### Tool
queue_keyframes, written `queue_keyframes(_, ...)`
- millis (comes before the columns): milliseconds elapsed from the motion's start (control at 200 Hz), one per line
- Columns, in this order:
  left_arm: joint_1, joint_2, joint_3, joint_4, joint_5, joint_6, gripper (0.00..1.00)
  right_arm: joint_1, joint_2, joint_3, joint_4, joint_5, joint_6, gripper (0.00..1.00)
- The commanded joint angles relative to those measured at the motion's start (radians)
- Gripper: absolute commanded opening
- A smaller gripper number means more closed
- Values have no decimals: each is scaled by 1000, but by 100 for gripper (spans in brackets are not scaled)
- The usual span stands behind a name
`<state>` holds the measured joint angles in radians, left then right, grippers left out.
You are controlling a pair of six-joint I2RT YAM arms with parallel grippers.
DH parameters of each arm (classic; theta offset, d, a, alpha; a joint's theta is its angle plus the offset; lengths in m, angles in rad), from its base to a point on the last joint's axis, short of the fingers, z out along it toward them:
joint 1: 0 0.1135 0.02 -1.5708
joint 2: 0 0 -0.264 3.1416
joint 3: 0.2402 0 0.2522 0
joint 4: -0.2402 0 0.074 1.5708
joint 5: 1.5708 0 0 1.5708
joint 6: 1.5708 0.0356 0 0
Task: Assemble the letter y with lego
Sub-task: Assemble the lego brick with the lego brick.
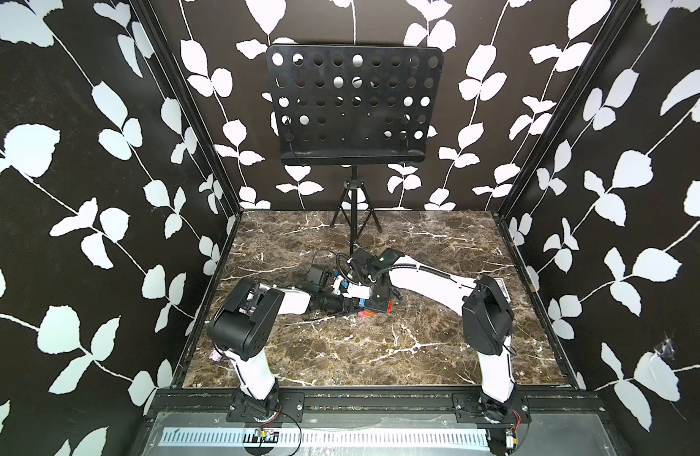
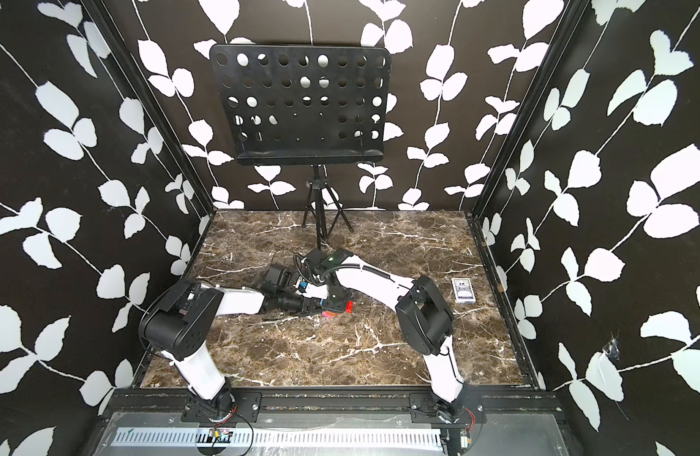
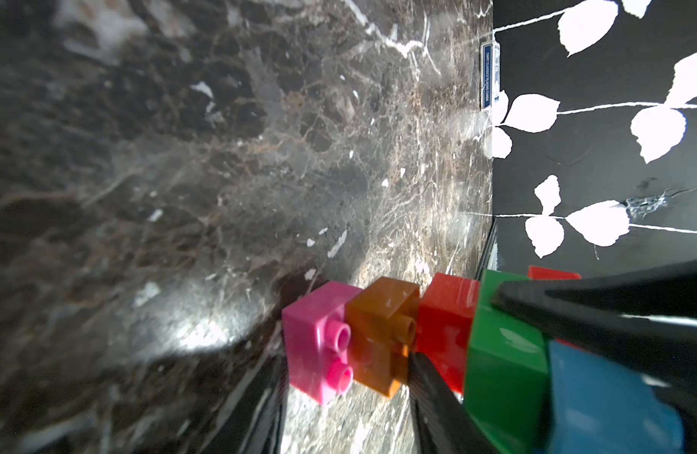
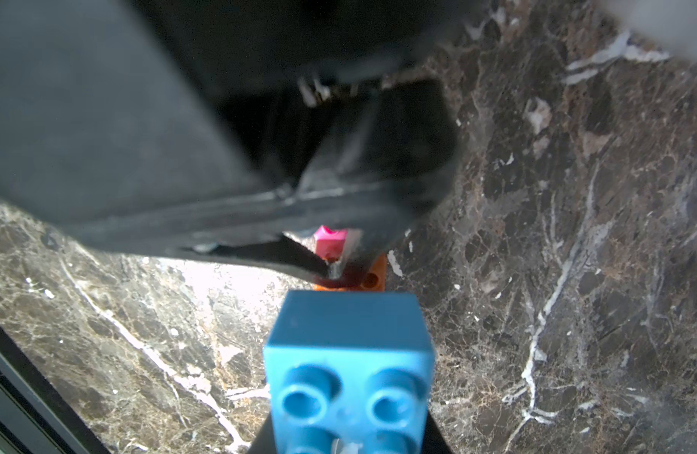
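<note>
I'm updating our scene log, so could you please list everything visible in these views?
table: one, brown marble, cell floor.
music stand: one, black, back of the table.
card box: one, blue-patterned, near the table's right edge.
pink brick: one, pink, end of the joined row, mid-table.
brown-orange brick: one, next to the pink.
orange-red brick: one, between brown-orange and green.
green brick: one, longer, across the row's end.
red brick: one, at one end of the green.
blue brick: one, at the green's other end.
left arm, right arm: white and black, based at the near edge.
left gripper: black, around the pink and brown-orange bricks.
right gripper: black, shut on the blue brick.
</note>
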<state>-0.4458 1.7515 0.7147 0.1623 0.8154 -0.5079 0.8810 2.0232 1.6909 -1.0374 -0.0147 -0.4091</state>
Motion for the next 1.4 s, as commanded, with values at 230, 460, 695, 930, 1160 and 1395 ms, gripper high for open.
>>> queue_keyframes(230, 7, 12, -34, -66, -105, 30, 50, 13, 126, 22, -104, 44, -90, 26)
queue_keyframes(460, 6, 19, -38, -57, -100, 26, 50, 24, 191, 41, -154, 63, -109, 26)
queue_keyframes(695, 2, 19, -35, -53, -97, 20, 50, 35, 225, 46, -160, 85, -112, 26)
queue_keyframes(930, 3, 16, -43, -30, -92, 9, 51, 39, 201, 64, -159, 97, -111, 25)
queue_keyframes(1160, 5, 39, -58, 47, -61, -46, 52, 39, 174, 103, -165, 93, -108, 25)
queue_keyframes(1395, 7, 57, -69, 95, -44, -79, 52, 39, 195, 112, -179, 90, -111, 25)
